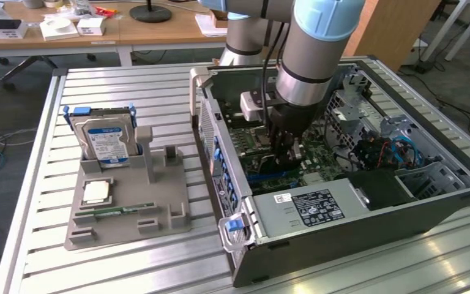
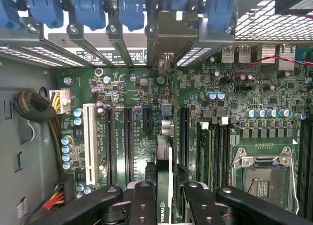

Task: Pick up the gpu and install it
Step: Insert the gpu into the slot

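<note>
Arm reaches down into open PC case (image 1: 366, 214). Gripper (image 2: 168, 198) fingers pinch gpu (image 2: 164, 166) edge-on, card upright over motherboard (image 2: 132, 88) slots, bracket end toward rear slot covers. Hard drive (image 1: 104, 141) sits in grey holder (image 1: 129, 208), exterior view's left.

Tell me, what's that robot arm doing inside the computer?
The robot arm has reached down into the open computer case on the metal table. Its pincer is gripping the gpu edge-on, a thin card held right over the green motherboard and lined up with the long slots there. Its metal end points toward the back of the case. Outside the case, a hard drive with a blue label stands in a grey holder.
</note>
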Controlling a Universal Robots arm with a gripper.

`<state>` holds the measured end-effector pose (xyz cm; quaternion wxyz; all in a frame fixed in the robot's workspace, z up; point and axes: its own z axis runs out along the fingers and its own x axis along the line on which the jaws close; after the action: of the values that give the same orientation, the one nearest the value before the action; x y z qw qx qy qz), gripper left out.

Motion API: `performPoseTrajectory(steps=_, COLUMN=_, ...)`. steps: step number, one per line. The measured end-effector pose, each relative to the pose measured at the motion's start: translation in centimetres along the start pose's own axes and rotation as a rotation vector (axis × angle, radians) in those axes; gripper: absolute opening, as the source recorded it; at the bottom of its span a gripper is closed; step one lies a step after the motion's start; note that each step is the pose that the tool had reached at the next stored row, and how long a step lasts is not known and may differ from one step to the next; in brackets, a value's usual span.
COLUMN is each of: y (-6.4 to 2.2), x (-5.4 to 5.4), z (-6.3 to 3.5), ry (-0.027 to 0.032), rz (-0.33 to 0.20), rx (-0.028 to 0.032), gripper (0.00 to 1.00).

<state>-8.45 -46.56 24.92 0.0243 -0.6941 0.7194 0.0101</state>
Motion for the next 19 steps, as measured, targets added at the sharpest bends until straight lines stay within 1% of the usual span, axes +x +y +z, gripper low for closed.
performPoseTrajectory(steps=19, y=0.07, x=0.01, z=0.14, ry=0.0002, rz=0.0, rx=-0.0002, gripper=0.26)
